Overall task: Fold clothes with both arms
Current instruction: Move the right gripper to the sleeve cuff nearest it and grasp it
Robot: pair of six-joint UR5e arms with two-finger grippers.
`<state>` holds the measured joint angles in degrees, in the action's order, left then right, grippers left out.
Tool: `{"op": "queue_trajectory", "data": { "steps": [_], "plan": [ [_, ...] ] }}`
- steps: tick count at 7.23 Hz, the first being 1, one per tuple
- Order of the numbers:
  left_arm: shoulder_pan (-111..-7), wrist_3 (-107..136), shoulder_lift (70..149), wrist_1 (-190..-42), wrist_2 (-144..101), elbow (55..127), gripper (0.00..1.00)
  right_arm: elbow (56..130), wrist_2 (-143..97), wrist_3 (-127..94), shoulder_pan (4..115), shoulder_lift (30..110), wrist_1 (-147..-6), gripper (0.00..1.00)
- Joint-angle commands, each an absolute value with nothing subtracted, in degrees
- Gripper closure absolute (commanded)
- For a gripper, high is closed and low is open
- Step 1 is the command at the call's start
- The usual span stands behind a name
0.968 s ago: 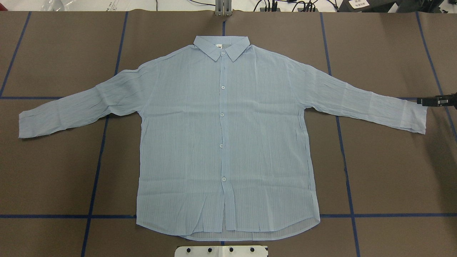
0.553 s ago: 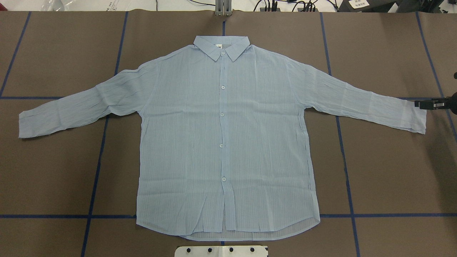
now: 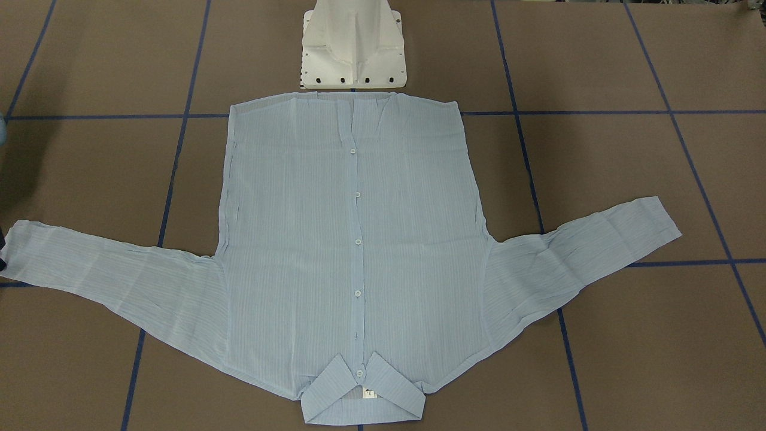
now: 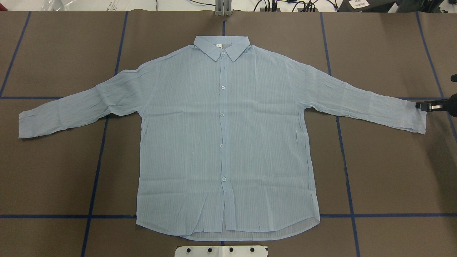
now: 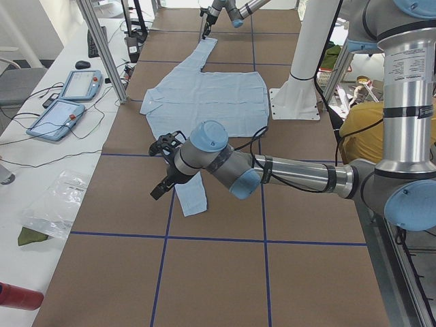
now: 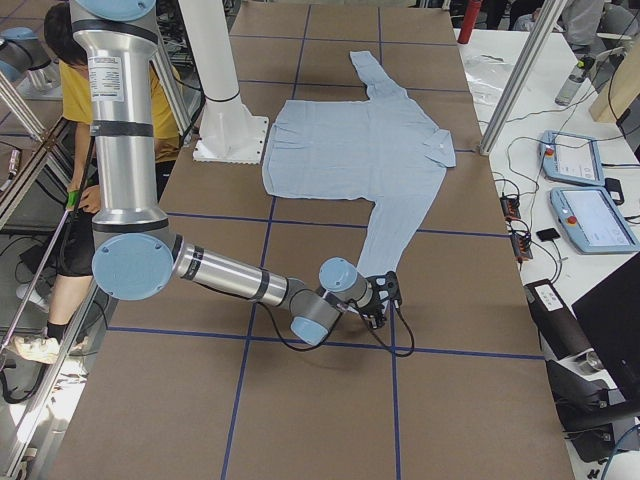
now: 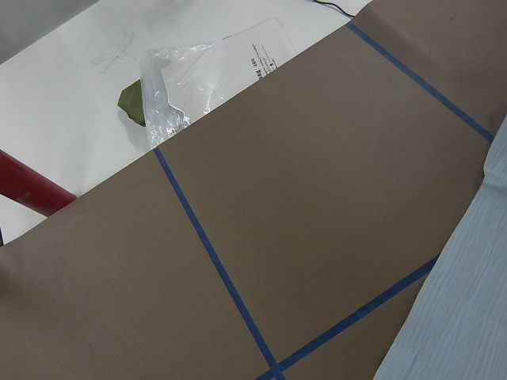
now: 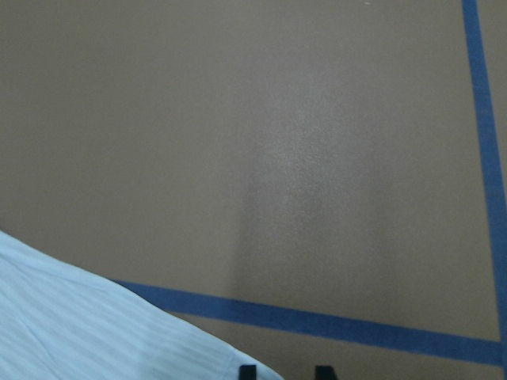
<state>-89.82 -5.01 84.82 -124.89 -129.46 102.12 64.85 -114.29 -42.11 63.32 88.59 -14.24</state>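
The light-blue striped shirt point(image 4: 221, 142) lies flat and buttoned on the brown table, collar point(image 4: 221, 46) far from the base and both sleeves spread out. My right gripper point(image 4: 418, 106) sits low at the tip of the right sleeve cuff point(image 4: 414, 119). In the right wrist view its fingertips point(image 8: 248, 372) stand apart, open, with the cuff corner point(image 8: 119, 340) beside them. The left gripper point(image 5: 159, 169) shows only in the exterior left view, hovering over the left sleeve's end point(image 5: 194, 197). I cannot tell whether it is open or shut.
The white pedestal base point(image 3: 353, 54) stands just behind the shirt's hem. Blue tape lines point(image 4: 96, 171) cross the table. A plastic bag point(image 7: 174, 87) and a red cylinder point(image 7: 32, 190) lie off the left end. A person in yellow point(image 6: 70, 110) stands beside the robot.
The right gripper has shifted a little toward the robot and in onto the right cuff's corner. The shirt has not moved.
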Motion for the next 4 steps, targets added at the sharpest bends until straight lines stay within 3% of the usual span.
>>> {"op": "queue_trajectory", "data": {
  "steps": [1,4],
  "plan": [
    [-89.82,-5.01,84.81,-124.89,-129.46,102.13,0.00,66.44,-114.96,-42.19,63.37,88.85,-14.24,1.00],
    [-89.82,-5.01,84.81,-124.89,-129.46,102.22,0.00,74.40,-116.45,-45.24,63.72,89.12,-18.16,1.00]
  ]
}}
